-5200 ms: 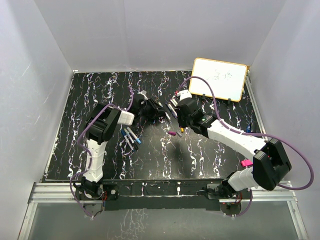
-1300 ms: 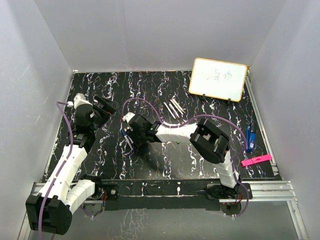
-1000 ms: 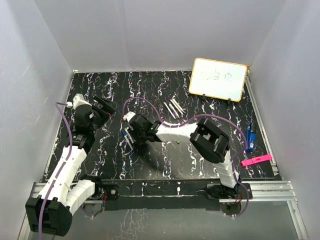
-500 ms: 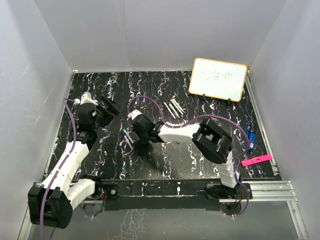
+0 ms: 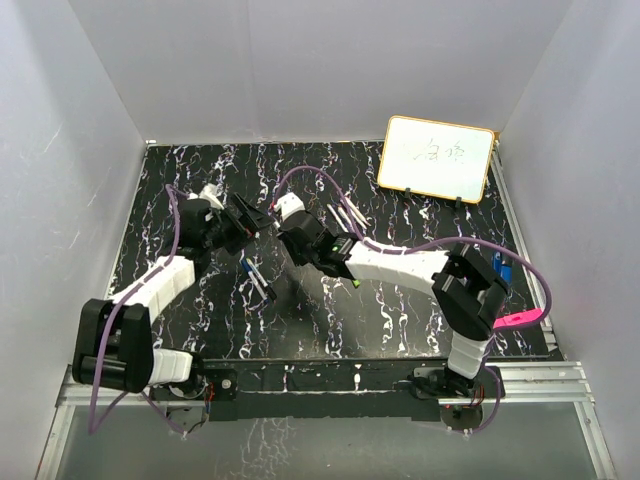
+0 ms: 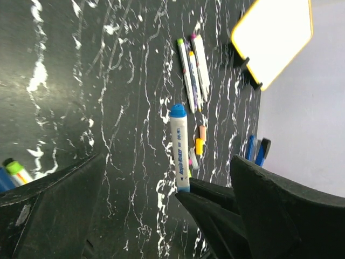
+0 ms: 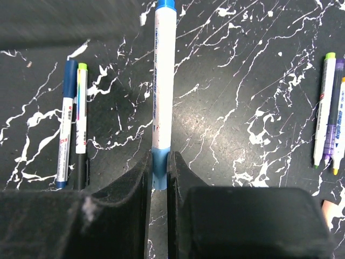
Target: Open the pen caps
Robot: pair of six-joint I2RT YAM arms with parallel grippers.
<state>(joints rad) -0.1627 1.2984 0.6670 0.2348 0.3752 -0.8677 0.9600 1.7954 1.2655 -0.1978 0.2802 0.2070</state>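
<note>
While right claw (image 7: 158, 162) clamps white-barrelled marker pen (image 7: 161, 81) by its tail, short blue plastic cap (image 7: 165, 4) at twelve o'clock: wide-open left claw (image 5: 248, 217), seemingly short of it, should enclose cap squarely.

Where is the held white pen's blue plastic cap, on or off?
On. The small blue plastic cap covers the free end of the thin white-barrelled pen; the right gripper pinches the other end.

Robot lab enclosure: white walls (image 5: 300, 70) are boxing in a black marbled worktop (image 5: 400, 320), aluminium rail (image 5: 540, 380) fronting it.
</note>
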